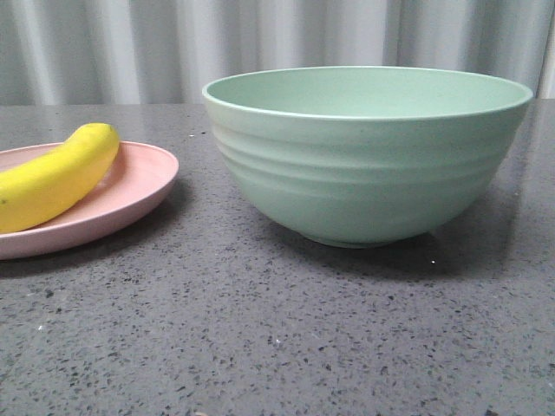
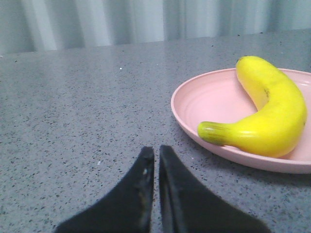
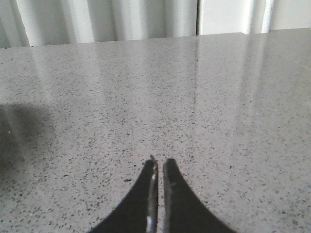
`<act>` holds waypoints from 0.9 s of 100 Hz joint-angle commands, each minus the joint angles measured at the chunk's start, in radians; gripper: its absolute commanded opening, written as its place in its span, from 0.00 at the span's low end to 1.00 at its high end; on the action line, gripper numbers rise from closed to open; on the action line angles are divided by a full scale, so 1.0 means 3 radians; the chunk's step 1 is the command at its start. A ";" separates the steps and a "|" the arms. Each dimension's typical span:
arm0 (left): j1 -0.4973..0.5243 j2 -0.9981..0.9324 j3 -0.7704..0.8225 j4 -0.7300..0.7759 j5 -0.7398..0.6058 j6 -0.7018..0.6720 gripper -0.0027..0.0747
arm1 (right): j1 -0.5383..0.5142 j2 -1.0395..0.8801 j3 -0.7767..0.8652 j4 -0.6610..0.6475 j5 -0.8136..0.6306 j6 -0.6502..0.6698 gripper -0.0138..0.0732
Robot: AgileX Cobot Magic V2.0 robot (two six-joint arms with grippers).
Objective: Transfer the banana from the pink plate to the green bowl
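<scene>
The yellow banana (image 1: 54,178) lies on the pink plate (image 1: 139,186) at the left of the front view. The mint-green bowl (image 1: 368,165) stands to its right, empty as far as I can see. In the left wrist view the banana (image 2: 272,116) rests on the pink plate (image 2: 204,102), its yellow end pointing toward my left gripper (image 2: 156,151). That gripper is shut and empty, low over the table, a short way from the plate's rim. My right gripper (image 3: 160,162) is shut and empty over bare table. Neither gripper shows in the front view.
The grey speckled tabletop (image 1: 277,329) runs under everything. A pale pleated curtain (image 1: 173,43) hangs behind the table's far edge. A dark shadow (image 3: 14,141) falls at the side of the right wrist view.
</scene>
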 commanded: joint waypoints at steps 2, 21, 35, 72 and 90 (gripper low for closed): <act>0.0001 -0.0096 0.0030 -0.0008 -0.0291 -0.0002 0.01 | -0.0015 -0.0072 0.0064 -0.0035 -0.0301 -0.0016 0.08; 0.0001 -0.0096 0.0030 -0.0008 -0.0291 -0.0002 0.01 | -0.0015 -0.0072 0.0064 -0.0035 -0.0301 -0.0016 0.08; 0.0001 -0.0096 0.0030 -0.0008 -0.0291 -0.0002 0.01 | -0.0015 -0.0072 0.0064 -0.0035 -0.0301 -0.0016 0.08; 0.0001 -0.0096 0.0030 -0.0019 -0.0312 -0.0002 0.01 | -0.0015 -0.0072 0.0064 -0.0011 -0.0339 -0.0016 0.08; 0.0001 -0.0096 0.0030 -0.0158 -0.0424 -0.0002 0.01 | -0.0015 -0.0072 0.0064 -0.0011 -0.0343 -0.0016 0.08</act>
